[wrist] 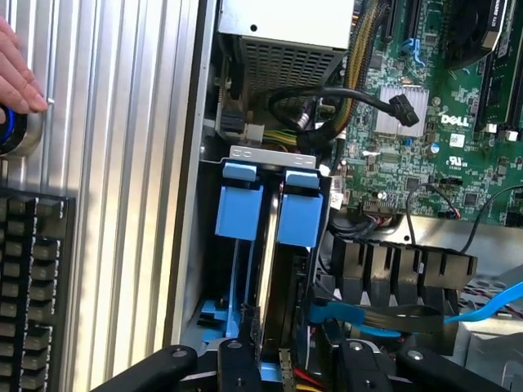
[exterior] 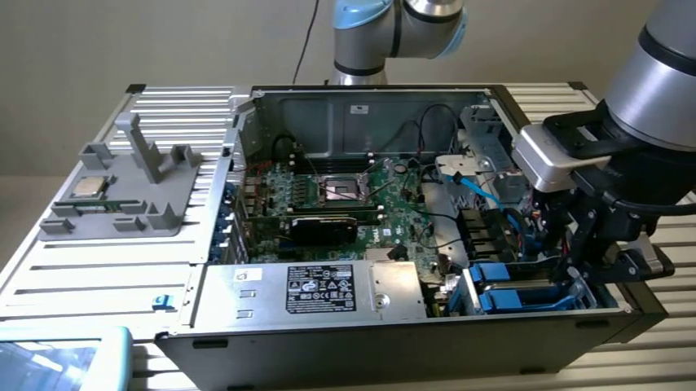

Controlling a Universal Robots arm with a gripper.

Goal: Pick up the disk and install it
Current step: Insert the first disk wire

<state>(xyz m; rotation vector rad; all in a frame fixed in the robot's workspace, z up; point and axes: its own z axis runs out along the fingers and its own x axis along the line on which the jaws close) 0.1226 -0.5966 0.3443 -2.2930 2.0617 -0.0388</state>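
The disk (wrist: 299,219) stands on edge in the drive bay at the case's front corner on the exterior view's right. Its bright blue frame end faces the wrist camera, and a thin silver edge runs back toward my fingers. My gripper (wrist: 294,363) straddles it, one black finger (wrist: 239,359) against the silver edge and the other on the far side, closed on the disk. In the exterior view my gripper (exterior: 582,261) reaches down into that bay among blue frames (exterior: 511,298), hiding the disk's body.
A second blue frame (wrist: 242,204) sits in the neighbouring slot. Blue and black cables (wrist: 359,314) crowd the bay. The power supply (exterior: 315,289) and motherboard (exterior: 337,195) fill the case. A grey fixture (exterior: 120,204) holds a chip. A hand (wrist: 16,73) and keyboard (wrist: 33,286) lie outside the case.
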